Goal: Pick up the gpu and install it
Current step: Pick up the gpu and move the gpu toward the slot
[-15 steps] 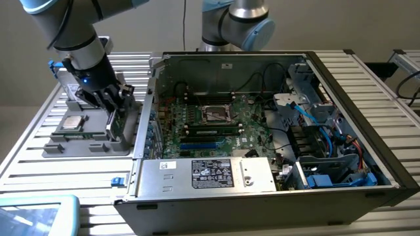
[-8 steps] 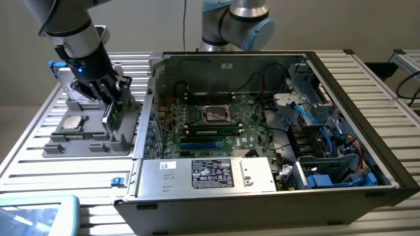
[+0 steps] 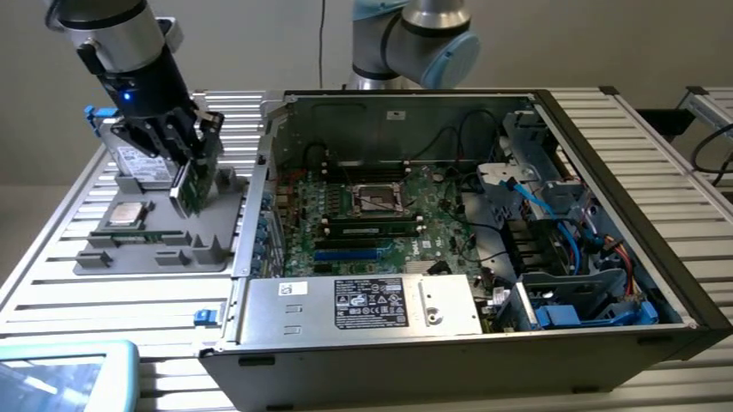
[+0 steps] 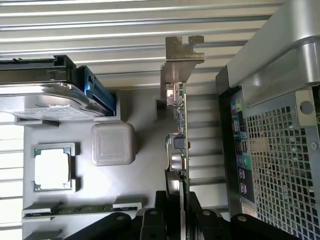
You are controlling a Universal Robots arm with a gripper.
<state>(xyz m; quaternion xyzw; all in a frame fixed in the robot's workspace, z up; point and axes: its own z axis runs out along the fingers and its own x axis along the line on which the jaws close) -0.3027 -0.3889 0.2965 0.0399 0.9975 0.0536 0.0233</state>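
The gpu (image 3: pixel 192 184) is a thin green card held upright just above the grey parts tray (image 3: pixel 149 253), at the exterior view's left. My gripper (image 3: pixel 184 146) comes down from above and is shut on the card's upper edge. In the wrist view the gpu (image 4: pixel 181 145) appears edge-on, its silver end bracket (image 4: pixel 179 55) at the far end. The black fingers (image 4: pixel 155 220) of my gripper (image 4: pixel 174 215) clamp it from both sides. The open computer case (image 3: pixel 458 215) lies beside the tray, with its motherboard (image 3: pixel 378 215) exposed.
On the tray are a silver hard drive (image 3: pixel 143 163), a processor chip (image 3: pixel 124 215) and a memory stick (image 4: pixel 80 210). The case wall (image 4: pixel 280 150) rises close beside the card. A power supply (image 3: pixel 366 305) fills the case's near end. A blue-framed screen (image 3: pixel 63 378) sits at the table's corner.
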